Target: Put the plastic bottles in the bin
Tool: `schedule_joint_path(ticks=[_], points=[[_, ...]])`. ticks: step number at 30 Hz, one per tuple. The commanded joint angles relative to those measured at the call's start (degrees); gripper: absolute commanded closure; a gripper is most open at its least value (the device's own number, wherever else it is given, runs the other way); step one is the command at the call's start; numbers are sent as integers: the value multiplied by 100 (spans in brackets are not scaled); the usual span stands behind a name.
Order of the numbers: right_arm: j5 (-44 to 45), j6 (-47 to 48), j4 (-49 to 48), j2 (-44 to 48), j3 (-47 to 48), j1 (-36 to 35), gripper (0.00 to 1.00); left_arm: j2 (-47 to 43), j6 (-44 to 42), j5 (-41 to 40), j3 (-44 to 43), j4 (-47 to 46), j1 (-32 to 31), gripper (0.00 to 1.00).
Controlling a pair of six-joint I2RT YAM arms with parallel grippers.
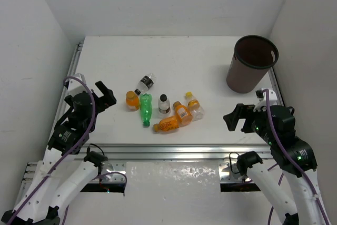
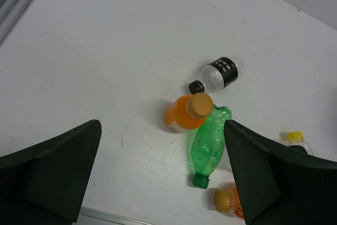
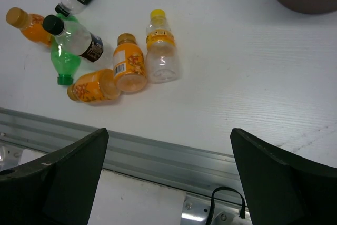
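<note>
Several small plastic bottles lie clustered on the white table: a clear one with a black label (image 1: 146, 83), an orange one (image 1: 131, 100), a slim green one (image 1: 145, 109), a clear black-capped one (image 1: 164, 104), an orange labelled one (image 1: 182, 113), a clear yellow-capped one (image 1: 193, 105) and an orange one lying flat (image 1: 167, 125). The dark-brown bin (image 1: 251, 62) stands at the far right. My left gripper (image 1: 107, 96) is open and empty, left of the cluster. My right gripper (image 1: 234, 119) is open and empty, right of the cluster and in front of the bin.
In the left wrist view the green bottle (image 2: 209, 143) and the orange bottle (image 2: 187, 113) lie just ahead of my open left gripper (image 2: 162, 146). In the right wrist view, my right gripper (image 3: 168, 135) hangs over the metal rail (image 3: 158, 154) at the table's near edge. White walls enclose the table.
</note>
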State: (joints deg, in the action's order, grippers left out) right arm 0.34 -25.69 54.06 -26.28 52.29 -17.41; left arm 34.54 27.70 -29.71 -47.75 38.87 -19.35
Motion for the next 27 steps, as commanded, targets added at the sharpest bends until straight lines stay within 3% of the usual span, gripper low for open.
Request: schedule_joint_path(ticks=[1, 14, 19, 27], points=[[133, 12, -177, 53, -35, -26, 1, 35, 25, -8, -7, -169, 37, 0], [-737, 20, -177, -26, -290, -26, 1, 781, 59, 352, -252, -56, 37, 0], [-982, 47, -124, 0, -272, -26, 1, 1598, 314, 1221, -472, -239, 37, 0], [-1019, 21, 52, 44, -491, -26, 1, 3548, 684, 1258, -955, -749, 37, 1]])
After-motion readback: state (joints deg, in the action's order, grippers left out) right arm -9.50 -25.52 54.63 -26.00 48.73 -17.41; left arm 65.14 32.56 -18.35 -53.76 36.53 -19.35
